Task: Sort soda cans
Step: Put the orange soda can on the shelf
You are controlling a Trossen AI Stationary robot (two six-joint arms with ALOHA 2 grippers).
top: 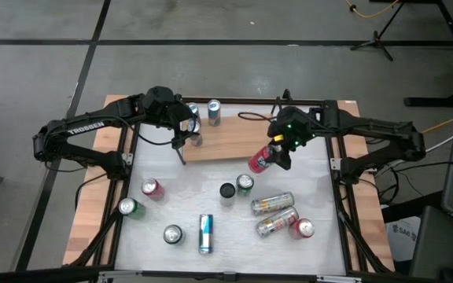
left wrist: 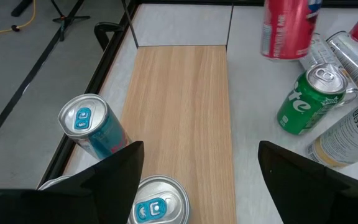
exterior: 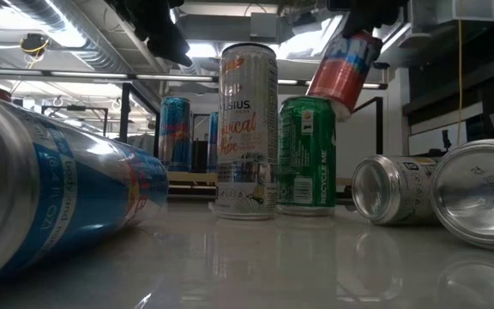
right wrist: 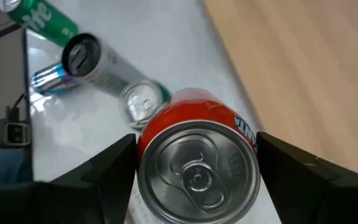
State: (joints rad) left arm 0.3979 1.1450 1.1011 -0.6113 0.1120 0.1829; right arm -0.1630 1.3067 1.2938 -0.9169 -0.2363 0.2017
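Left gripper (top: 181, 145) hovers over the wooden board's (top: 226, 145) left end, fingers spread wide, nothing between them. Two blue-and-silver cans (top: 194, 118) stand upright just beside it at the board's far-left corner, with a third (top: 214, 112) a little further right.

Right gripper (top: 278, 153) is clamped on a red can (top: 259, 159), lifted and tilted, at the board's front-right edge. Below and toward the operator from it: black-topped can (top: 226, 191) and green can (top: 244, 185) upright, two silver cans (top: 273, 204) lying down, another red can (top: 303, 229).

Handling, my guess: thin aluminium, light, smooth, easy to dent or let slip; grip mid-body across the cylinder with moderate squeeze. Lying cans will roll.

Views: the low view shows the red can (exterior: 344, 70) clear of the table, hanging tilted above the green can (exterior: 307, 154). The right wrist view shows its top (right wrist: 197, 171) seated between the fingers. The left wrist view shows the empty gap over the blue cans (left wrist: 92, 127). Only the high view gives the full layout.
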